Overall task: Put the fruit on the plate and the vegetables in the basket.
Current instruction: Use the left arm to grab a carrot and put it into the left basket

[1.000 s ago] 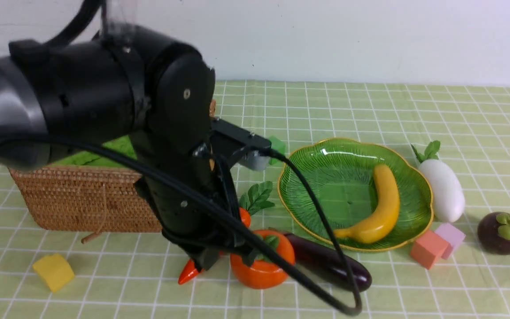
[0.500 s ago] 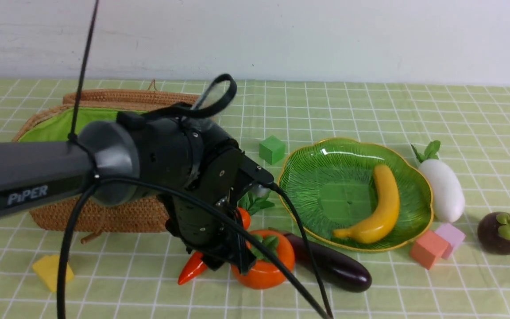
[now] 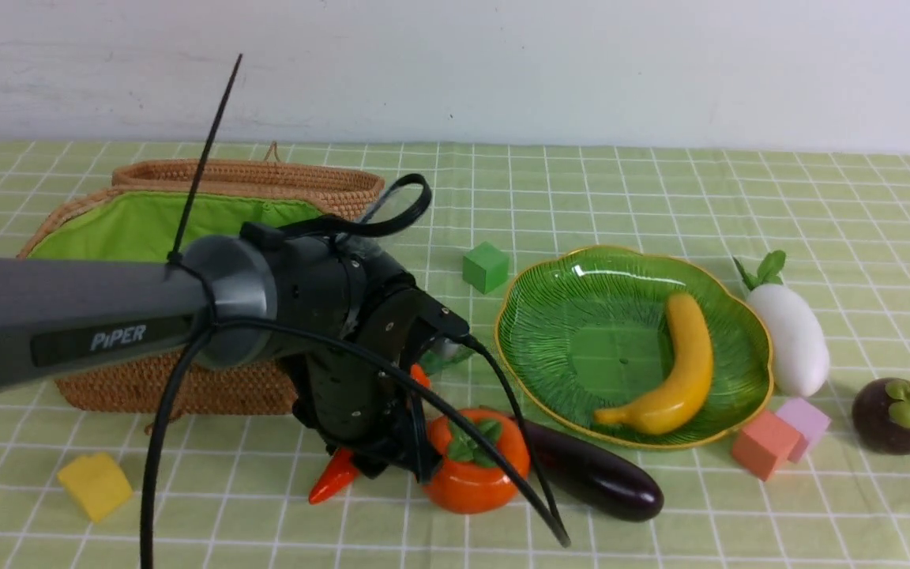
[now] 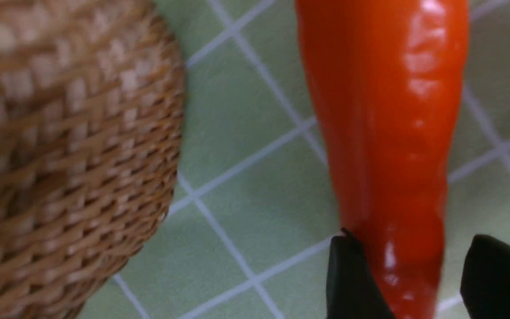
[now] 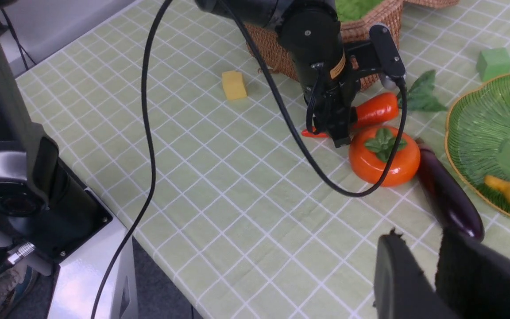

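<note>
On the tabletop [image 3: 660, 197] just beside the basket [image 3: 107, 387], the left gripper [image 4: 412, 252] straddles the carrot [image 4: 383, 133] next to the persimmon [image 3: 475, 466], its jaws apart with a gap on one side.

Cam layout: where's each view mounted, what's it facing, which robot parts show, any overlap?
Front: between arms, facing forward at basket, plate; left arm crosses it.
Left wrist: on that wrist, close on carrot; left tool tips flank it.
Right wrist: on that wrist, faces left arm; right tool tips show.
Shared: carrot in all three.
</note>
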Motion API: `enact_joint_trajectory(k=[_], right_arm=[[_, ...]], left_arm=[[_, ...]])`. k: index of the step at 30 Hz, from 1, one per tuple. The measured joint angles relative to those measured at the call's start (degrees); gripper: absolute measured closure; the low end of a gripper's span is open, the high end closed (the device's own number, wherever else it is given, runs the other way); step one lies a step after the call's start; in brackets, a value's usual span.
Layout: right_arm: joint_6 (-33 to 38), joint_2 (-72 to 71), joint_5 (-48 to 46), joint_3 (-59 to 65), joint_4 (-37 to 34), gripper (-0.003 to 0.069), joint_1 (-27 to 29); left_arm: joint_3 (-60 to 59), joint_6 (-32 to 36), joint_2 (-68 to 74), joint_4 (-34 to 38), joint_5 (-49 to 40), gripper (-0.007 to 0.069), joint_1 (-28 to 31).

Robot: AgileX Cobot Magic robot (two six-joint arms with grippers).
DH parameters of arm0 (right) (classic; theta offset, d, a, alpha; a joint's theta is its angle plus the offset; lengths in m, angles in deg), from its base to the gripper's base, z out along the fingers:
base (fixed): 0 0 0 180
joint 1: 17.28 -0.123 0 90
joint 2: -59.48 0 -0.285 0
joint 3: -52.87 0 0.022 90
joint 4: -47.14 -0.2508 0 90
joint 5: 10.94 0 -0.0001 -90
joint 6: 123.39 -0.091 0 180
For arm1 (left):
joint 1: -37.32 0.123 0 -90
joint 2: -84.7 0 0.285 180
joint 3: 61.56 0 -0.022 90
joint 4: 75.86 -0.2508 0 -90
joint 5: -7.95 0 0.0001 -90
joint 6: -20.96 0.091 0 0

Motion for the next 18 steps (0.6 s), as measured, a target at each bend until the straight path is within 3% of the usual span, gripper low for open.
enact_joint_trajectory(k=[9, 14, 18], right_arm=[[0.0, 0.0, -0.1, 0.0, -0.5, 0.0500, 0.0], [0.0, 0.0, -0.1, 0.0, -0.5, 0.0497, 0.0], [0.0, 0.0, 0.0, 0.0, -0.5, 0.0497, 0.0]], left_arm=[[0.1, 1.3, 1.7, 4.5, 0.5, 0.0288, 0.5], [0.3, 1.3, 1.8, 4.7, 0.0, 0.0366, 0.5], [0.3, 1.5, 1.4, 5.0, -0.5, 0.0365, 0.4]])
